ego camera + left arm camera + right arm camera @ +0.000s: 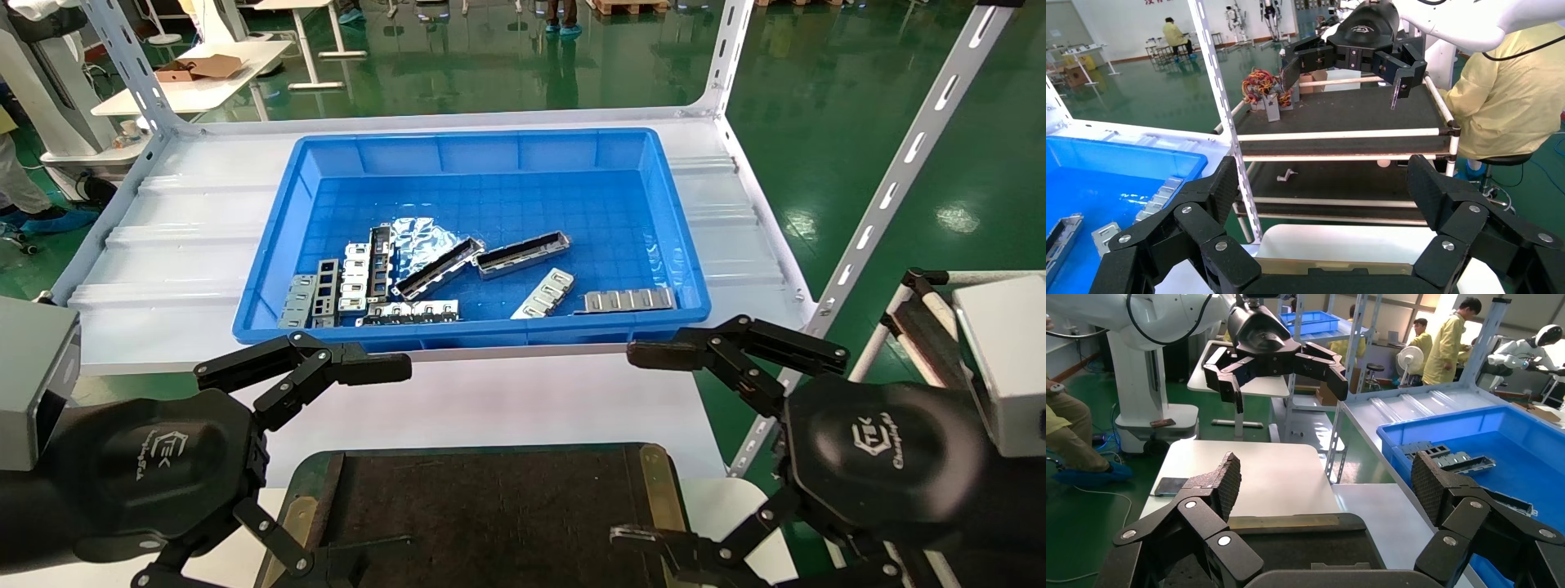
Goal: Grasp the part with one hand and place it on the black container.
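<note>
The part [433, 269], a slim silver-grey channel frame, lies slanted in the middle of the blue bin [490, 137], among other metal pieces. The black container [490, 514] sits at the near edge, below the bin. My left gripper [380, 464] hangs open over the container's left end with nothing between its fingers. My right gripper [629, 445] hangs open over its right end, also holding nothing. In the left wrist view my left gripper [1324, 184] stands wide open above the container's brass strip [1340, 266]. In the right wrist view my right gripper [1324, 478] is spread over the container [1291, 539].
A similar channel piece with a dark inside [523, 253] lies just right of the part. Flat plates with holes [625, 300] lie near the bin's front wall. White slotted shelf uprights [899, 171] stand at the right. A cart with black shelves [1340, 110] stands beyond.
</note>
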